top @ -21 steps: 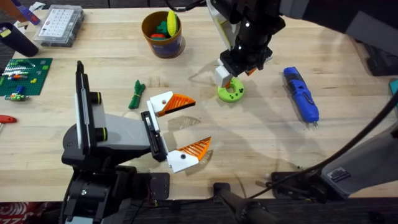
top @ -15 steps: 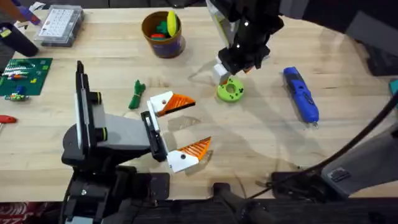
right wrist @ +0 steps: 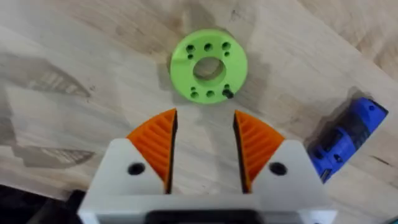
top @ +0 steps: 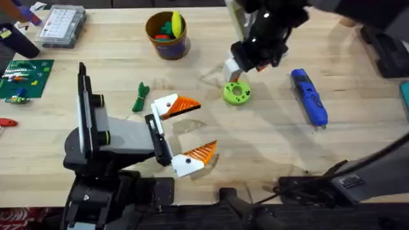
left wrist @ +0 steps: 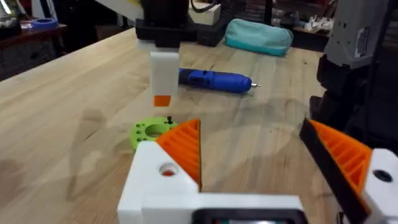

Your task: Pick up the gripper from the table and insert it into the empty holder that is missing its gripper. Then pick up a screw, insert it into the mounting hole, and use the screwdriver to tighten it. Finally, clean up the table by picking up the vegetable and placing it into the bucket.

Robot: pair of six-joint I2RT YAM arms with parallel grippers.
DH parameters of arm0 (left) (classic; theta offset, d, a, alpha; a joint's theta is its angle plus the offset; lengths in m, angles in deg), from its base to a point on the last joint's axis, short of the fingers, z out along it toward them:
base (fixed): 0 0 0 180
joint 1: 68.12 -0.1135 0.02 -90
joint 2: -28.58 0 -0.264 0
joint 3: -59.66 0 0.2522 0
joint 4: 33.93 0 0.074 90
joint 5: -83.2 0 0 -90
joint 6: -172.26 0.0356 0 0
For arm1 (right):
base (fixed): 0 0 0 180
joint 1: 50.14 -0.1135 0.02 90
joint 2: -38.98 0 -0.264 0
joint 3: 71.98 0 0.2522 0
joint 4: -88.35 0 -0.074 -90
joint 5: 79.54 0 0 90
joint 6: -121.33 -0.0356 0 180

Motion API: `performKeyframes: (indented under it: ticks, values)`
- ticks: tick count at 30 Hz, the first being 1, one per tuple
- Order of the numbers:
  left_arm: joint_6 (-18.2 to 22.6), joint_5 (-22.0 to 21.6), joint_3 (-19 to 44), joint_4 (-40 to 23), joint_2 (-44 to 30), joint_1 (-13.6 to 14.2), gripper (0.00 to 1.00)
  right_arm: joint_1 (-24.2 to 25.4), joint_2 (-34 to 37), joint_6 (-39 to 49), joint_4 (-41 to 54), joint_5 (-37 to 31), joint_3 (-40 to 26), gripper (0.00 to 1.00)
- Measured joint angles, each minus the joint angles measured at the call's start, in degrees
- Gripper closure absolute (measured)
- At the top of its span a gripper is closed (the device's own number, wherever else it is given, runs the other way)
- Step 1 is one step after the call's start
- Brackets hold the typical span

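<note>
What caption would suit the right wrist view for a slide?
Right gripper, open and empty, hovers above the lime-green ring on the table, blue screwdriver nearby.

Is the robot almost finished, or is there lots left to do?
Lots left. A small dark screw sits in the green ring, below the right gripper, whose jaws are open and empty. The blue screwdriver lies untouched on the table. The green vegetable lies outside the bucket.

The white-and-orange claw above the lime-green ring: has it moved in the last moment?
Yes. The right gripper has drawn back from the lime-green ring, away from the arms' bases.
</note>
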Motion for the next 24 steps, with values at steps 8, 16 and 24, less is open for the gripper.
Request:
performKeyframes:
  ticks: [8, 16, 24]
  values:
    - [0.0, 0.0, 0.0, 0.0, 0.0, 0.0, 0.010, 1.4, -4.5, -1.8, -1.0, 0.0, 3.6, 0.301]
    - [0.0, 0.0, 0.0, 0.0, 0.0, 0.0, 0.009, 1.6, -7.5, -4.4, -2.9, 0.0, 11.3, 0.301]
    - [0.0, 0.0, 0.0, 0.0, 0.0, 0.0, 0.010, 1.8, -7.8, -7.6, -9.6, 1.6, 18.1, 0.301]
